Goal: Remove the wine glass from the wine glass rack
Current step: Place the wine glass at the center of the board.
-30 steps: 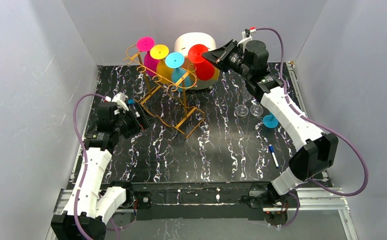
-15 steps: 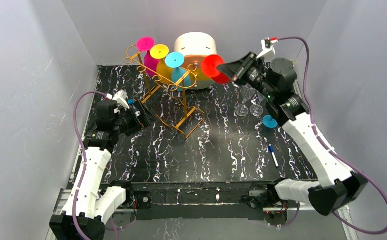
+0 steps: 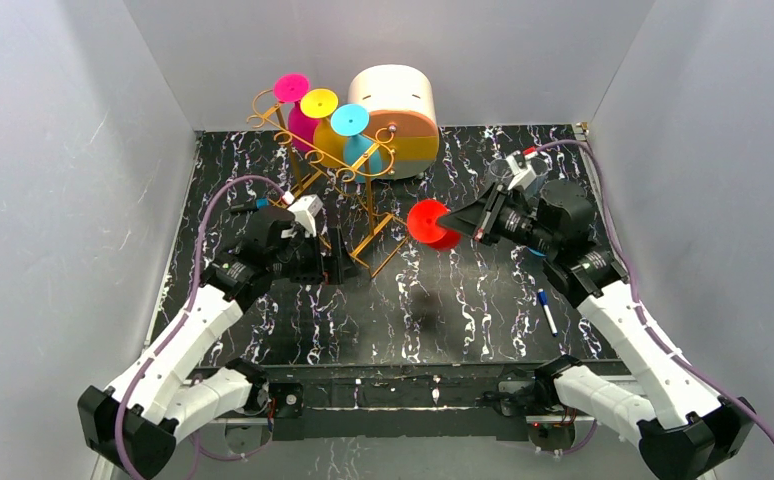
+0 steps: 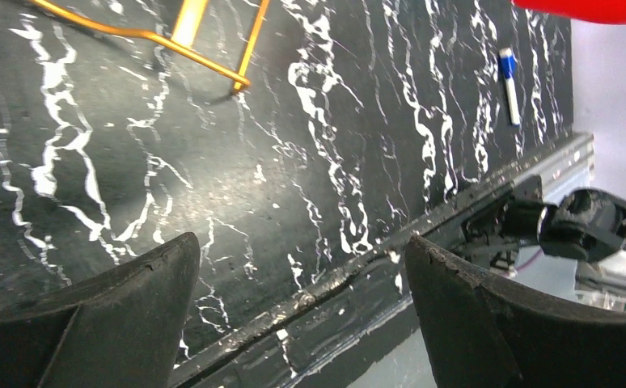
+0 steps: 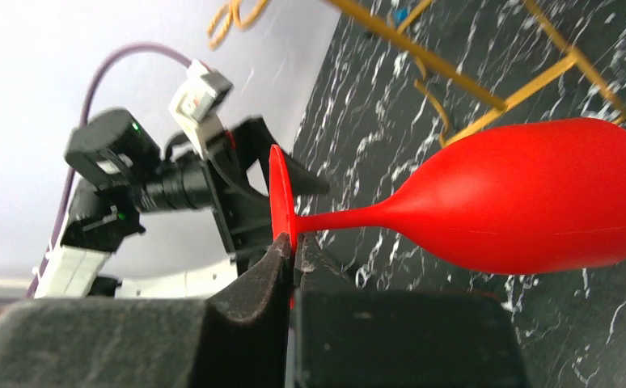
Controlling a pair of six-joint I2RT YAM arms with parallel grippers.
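Pinching the foot of the glass (image 5: pixel 536 198) at its thin edge, the right gripper (image 5: pixel 292 249) has its fingers (image 5: pixel 245 299) pressed almost together on the red disc. The glass lies sideways in the air, its stem and bowl reaching away from the fingertips, apart from the rack (image 5: pixel 423 56) beyond. The left gripper (image 4: pixel 300 242) has its fingers (image 4: pixel 116 307) spread wide with nothing between them, only the table (image 4: pixel 334 121) below; the rack's base lies just past the tips.

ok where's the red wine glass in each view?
Top external: red wine glass right of centre, in the right claw.
Left wrist: red wine glass, a sliver at the top right edge.
Right wrist: red wine glass fills the right half.
Shared landmark: gold rack, in all three.
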